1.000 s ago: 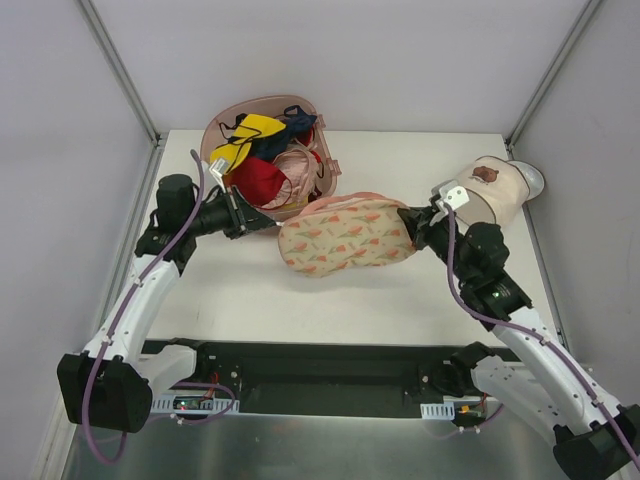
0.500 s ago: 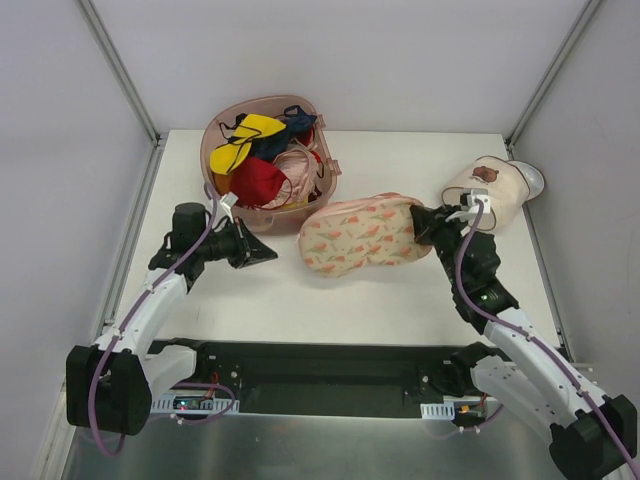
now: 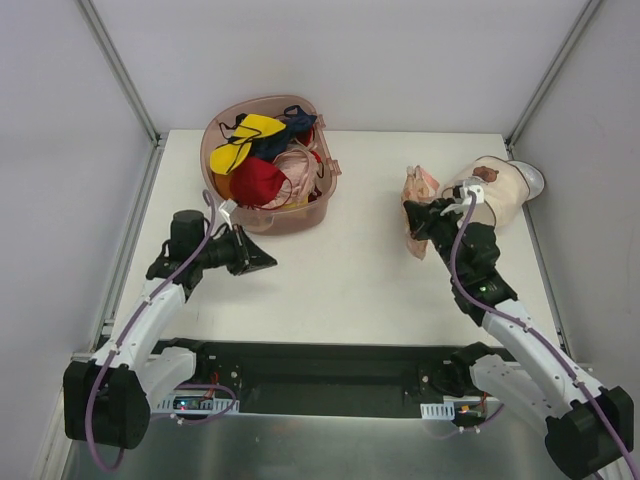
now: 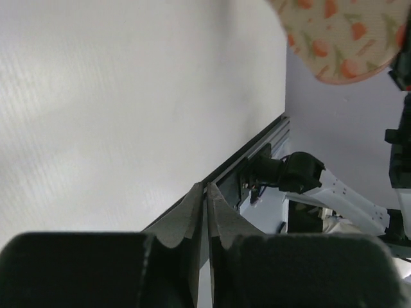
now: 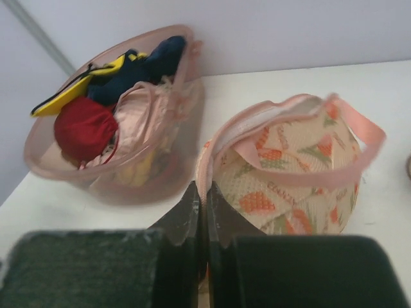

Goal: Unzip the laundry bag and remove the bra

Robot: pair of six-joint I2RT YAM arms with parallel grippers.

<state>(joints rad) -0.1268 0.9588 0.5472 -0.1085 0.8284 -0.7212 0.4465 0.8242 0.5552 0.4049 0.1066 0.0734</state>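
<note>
Right jaws clenched on the pink edging of the flat cream fabric laundry bag with orange-pink leaf print (image 3: pixel 417 200). The right wrist view shows both fingers (image 5: pixel 190 200) pressed together on the bag's near rim

Bag is tipped up on edge at the right side of the white surface (image 3: pixel 330 290), near the cream cylindrical container with a brown mark (image 3: pixel 497 190). From above it reads almost edge-on

Its thin pink loop (image 5: pixel 359 120) arcs over the top and down the front of the bag

Can't tell whether the bag's lower edge touches the surface, and the zip state isn't readable in any view either

Left jaws clenched on nothing, raised over the left half of the surface, pointing toward the bag and well apart from it. Left wrist view catches one end of the bag at the top right of its frame

Pink translucent plastic basket (image 3: pixel 290 218) sits at back left, piled with red, yellow, navy and pink garments; left jaws are just in front of it
</note>
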